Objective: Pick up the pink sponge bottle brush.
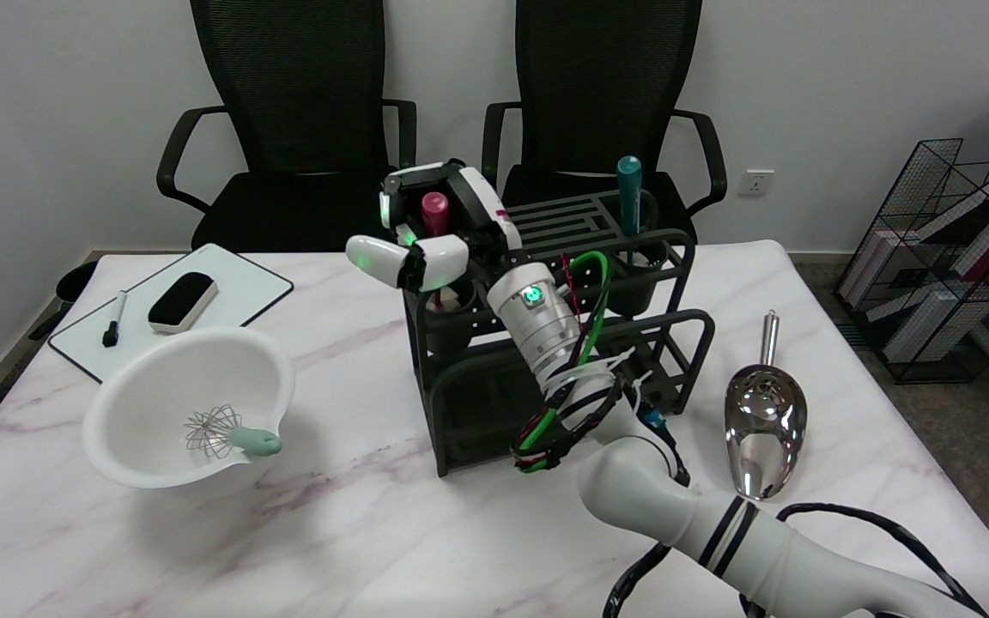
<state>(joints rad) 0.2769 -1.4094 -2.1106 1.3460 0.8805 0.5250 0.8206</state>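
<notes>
Brush first: we see its pink handle standing upright in the left cup of the black rack, near the middle of the marble table. Our right hand reaches in over the rack and its fingers curl around that handle on both sides, but we cannot tell whether they actually press on it or just surround it. The sponge end is down in the cup, its pale top showing in the mouth. A teal handle stands upright in the rack's right cup, well apart from the hand. Left of the rack sits a white bowl with a whisk lying in it, its green grip resting on the rim. Beyond the bowl lies a whiteboard with an eraser and a marker on it. Right of the rack a metal scoop lies on the table, handle pointing away from us. Two black chairs stand behind the table.
</notes>
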